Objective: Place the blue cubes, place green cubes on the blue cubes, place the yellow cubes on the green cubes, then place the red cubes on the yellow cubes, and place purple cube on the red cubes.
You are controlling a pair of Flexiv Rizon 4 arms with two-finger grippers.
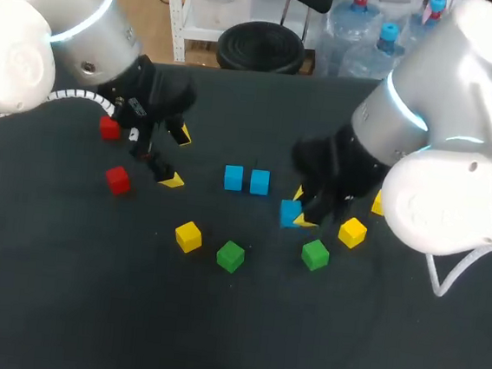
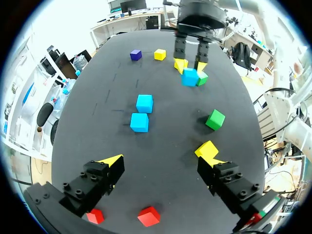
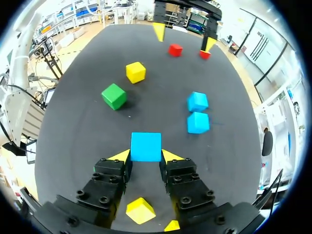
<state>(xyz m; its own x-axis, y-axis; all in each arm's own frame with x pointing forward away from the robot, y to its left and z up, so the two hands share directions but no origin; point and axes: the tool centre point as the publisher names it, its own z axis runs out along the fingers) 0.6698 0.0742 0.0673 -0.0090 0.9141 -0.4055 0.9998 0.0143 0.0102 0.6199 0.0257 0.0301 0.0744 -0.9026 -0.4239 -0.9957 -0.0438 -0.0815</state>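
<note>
One blue cube [image 3: 146, 145] sits pinched between the yellow tips of the right claw [image 3: 145, 157], each tip pressed to an opposite flat face. It hangs well clear of the dark surface [image 3: 87, 146]. It looks small, rigid and probably light. It should handle best gripped square on two parallel faces near mid-height, since its smooth sides could twist or slip if caught by a corner. Just beneath that claw lies a yellow cube [image 3: 140, 209]. Further ahead, two more blue cubes [image 3: 198, 122] rest just beside each other, with a green cube [image 3: 114, 96] and a second yellow cube [image 3: 135, 72] off to the other side. Farthest out, the left claw [image 3: 184, 39] hangs with fingers spread wide and nothing between them, and two red cubes [image 3: 175, 49] lie near its tips.
</note>
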